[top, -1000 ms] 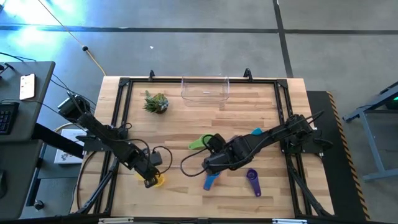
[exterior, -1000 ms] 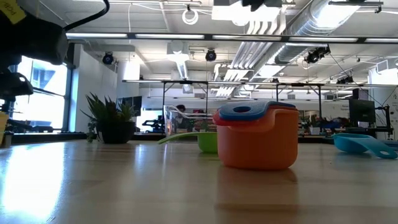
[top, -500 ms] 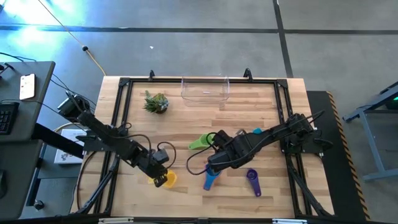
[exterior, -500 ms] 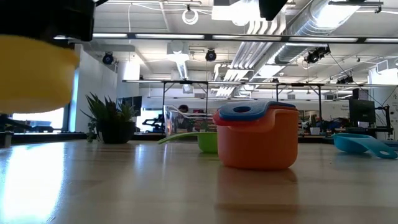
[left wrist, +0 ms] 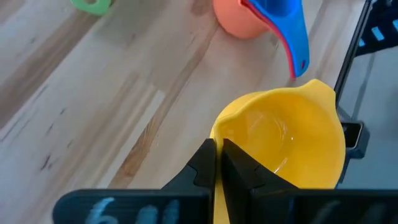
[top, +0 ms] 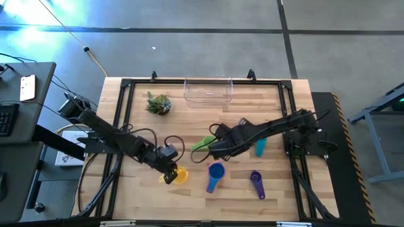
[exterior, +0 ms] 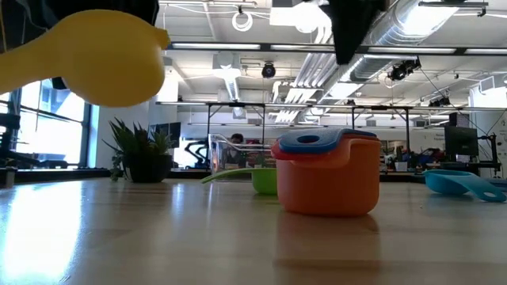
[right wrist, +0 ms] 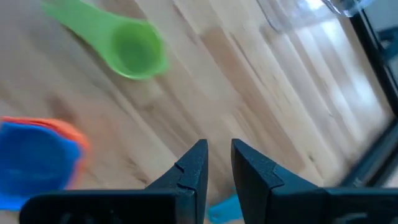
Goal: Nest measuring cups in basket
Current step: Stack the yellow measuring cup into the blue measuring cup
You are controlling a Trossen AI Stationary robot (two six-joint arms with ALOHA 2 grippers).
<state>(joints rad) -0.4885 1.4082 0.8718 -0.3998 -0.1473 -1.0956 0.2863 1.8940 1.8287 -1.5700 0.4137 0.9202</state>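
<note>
My left gripper [top: 169, 174] is shut on the yellow cup [top: 180, 174], which hangs in the air in the low view [exterior: 95, 59]. The blue cup [top: 216, 171] sits inside the orange cup [exterior: 325, 186], and that stack stands on the table right of the yellow cup. My right gripper [top: 211, 149] hovers narrowly open, holding nothing, beside the green cup [top: 201, 145], which lies on the wood. The teal cup [top: 260, 147] and purple cup [top: 256, 183] also lie on the table. The clear basket [top: 208, 90] stands at the far edge. I cannot make out a red cup. My left gripper pinches the yellow cup's handle [left wrist: 216, 180] between its two fingers [left wrist: 202, 165], coming from the table's left and slanting down. The bowl [left wrist: 286, 140] sticks out beyond the fingertips, open side up. The cup is lifted clear of the table.
A small spiky plant [top: 158, 104] stands at the far left of the table. The black frame rail [top: 120, 120] runs around the table edges. Bare wood lies between the green cup and the basket.
My left gripper has lifted the yellow cup off the table and carried it to the right, toward the orange and blue stack. My right gripper has drawn back from that stack toward the far edge and now hovers by the green cup.
</note>
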